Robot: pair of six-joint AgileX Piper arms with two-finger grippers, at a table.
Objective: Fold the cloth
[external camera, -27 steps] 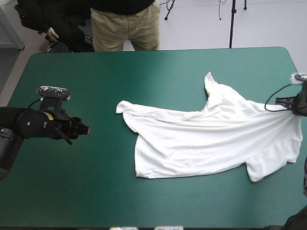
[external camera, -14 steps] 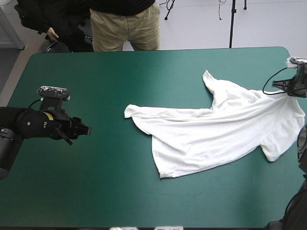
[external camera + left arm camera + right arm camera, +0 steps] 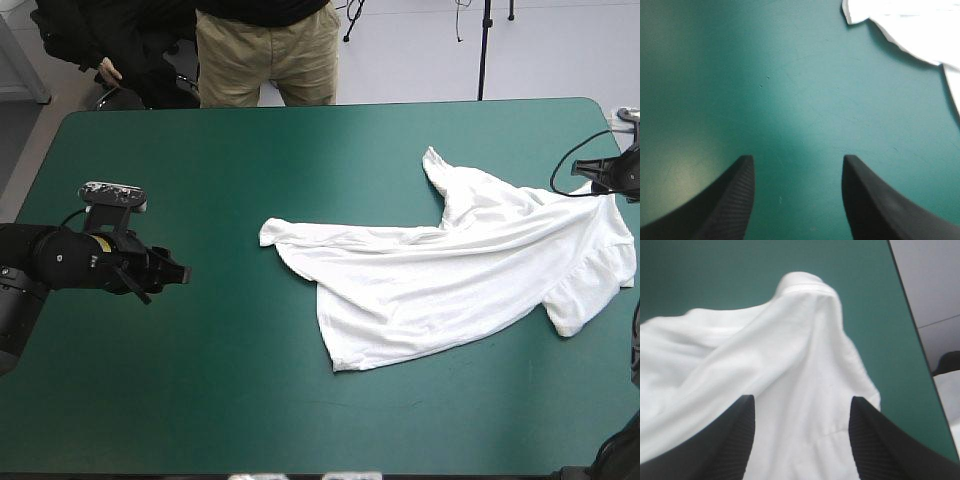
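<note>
The white T-shirt [image 3: 450,270] lies spread and rumpled on the right half of the table, one sleeve pointing to the far edge, its hem end toward the middle. My right gripper [image 3: 612,180] hovers at the shirt's far right corner, near the table's right edge. In the right wrist view its fingers stand apart, open [image 3: 802,398], with the T-shirt [image 3: 790,340] lying loose under and ahead of them. My left gripper [image 3: 180,272] hovers high at the left, open [image 3: 797,157] over teal-green cover. A corner of the T-shirt [image 3: 910,25] shows well ahead of it.
The table's right edge [image 3: 910,305] runs close beside the right gripper, and part of the shirt lies almost at it. A wide stretch of teal-green cover [image 3: 230,330] separates the left gripper from the shirt.
The right gripper dragged the shirt to the right and toward the far edge, then opened and let the cloth drop. The left arm has not moved.
</note>
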